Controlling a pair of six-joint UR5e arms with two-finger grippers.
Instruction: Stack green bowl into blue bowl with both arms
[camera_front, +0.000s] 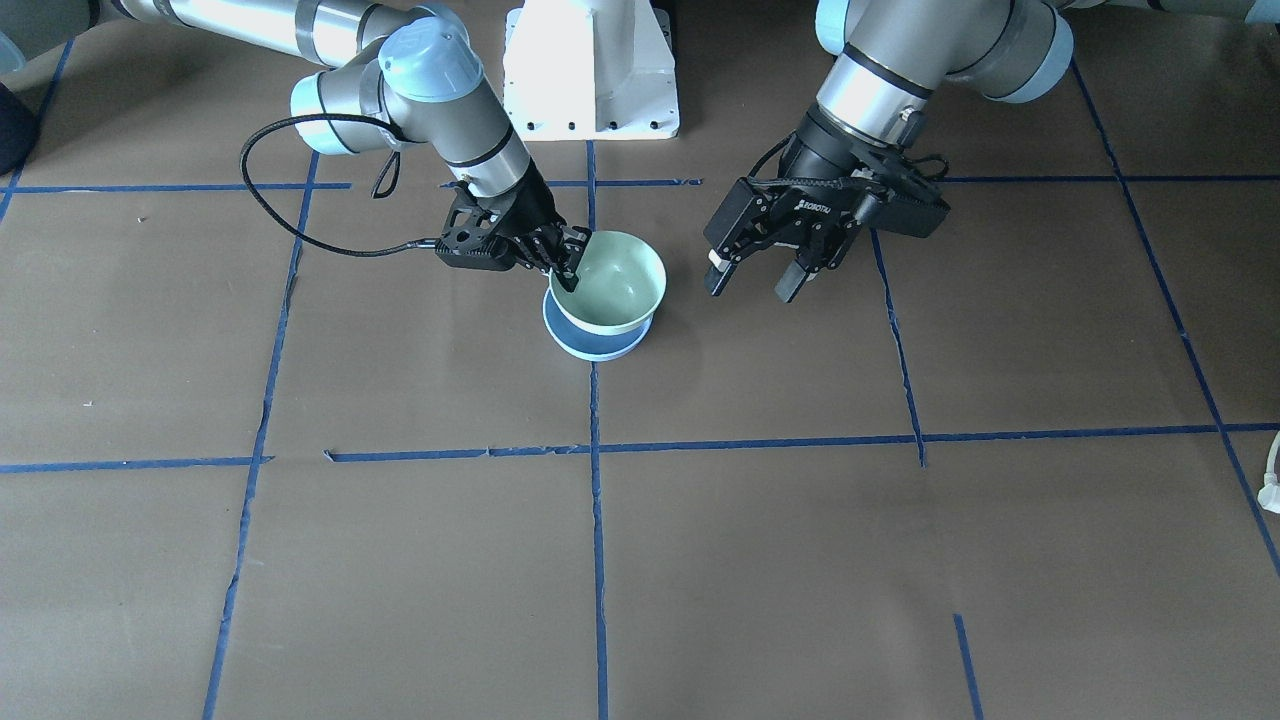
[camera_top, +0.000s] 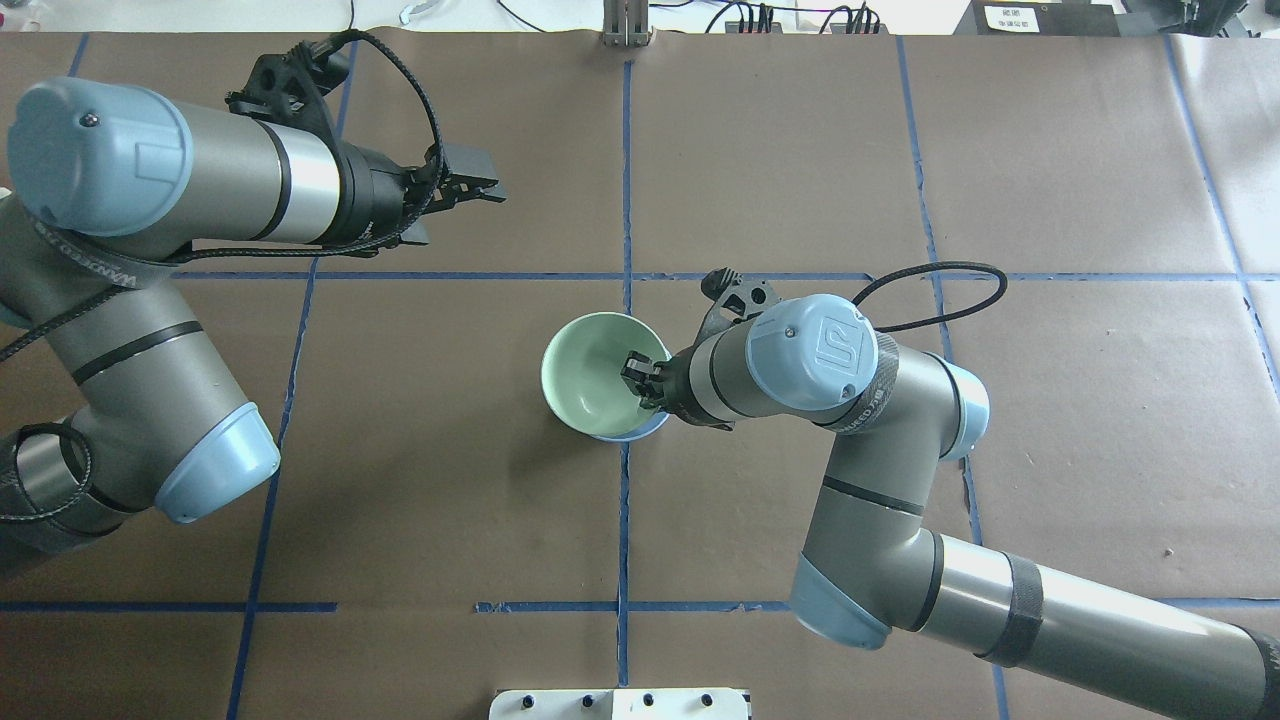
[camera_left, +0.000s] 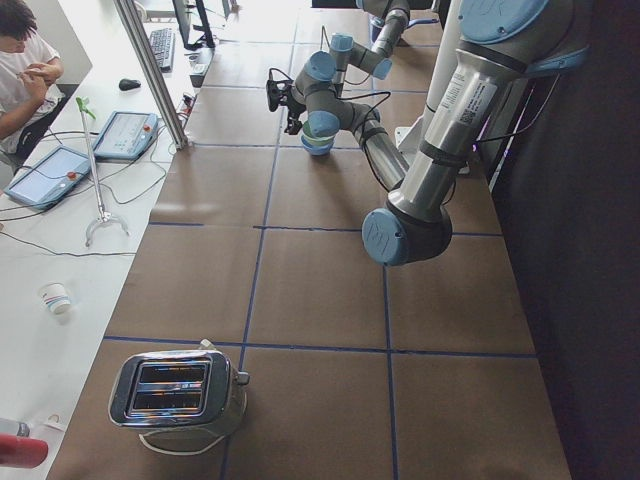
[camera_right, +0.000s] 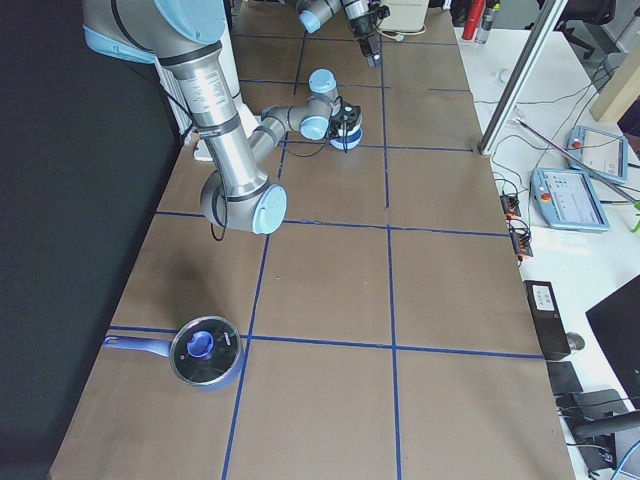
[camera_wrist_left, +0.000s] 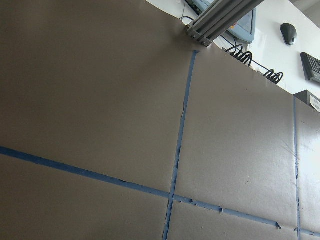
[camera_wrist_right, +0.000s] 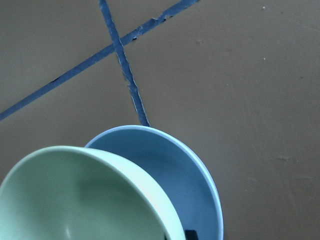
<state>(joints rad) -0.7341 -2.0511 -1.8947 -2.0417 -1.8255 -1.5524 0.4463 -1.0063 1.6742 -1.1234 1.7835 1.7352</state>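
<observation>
The green bowl (camera_front: 618, 283) hangs tilted just over the blue bowl (camera_front: 590, 343), which stands on the table near the middle tape line. My right gripper (camera_front: 568, 266) is shut on the green bowl's rim on the robot's right side, one finger inside the bowl. In the overhead view the green bowl (camera_top: 592, 372) covers most of the blue bowl (camera_top: 628, 433), with my right gripper (camera_top: 645, 382) on its rim. The right wrist view shows the green bowl (camera_wrist_right: 85, 200) overlapping the blue bowl (camera_wrist_right: 172, 170). My left gripper (camera_front: 755, 280) is open and empty, raised beside the bowls; it also shows in the overhead view (camera_top: 450, 210).
The white pedestal base (camera_front: 590, 70) stands behind the bowls. A toaster (camera_left: 180, 390) sits at the table's left end and a lidded pot (camera_right: 205, 350) at its right end. A person (camera_left: 25, 70) sits beyond the far side.
</observation>
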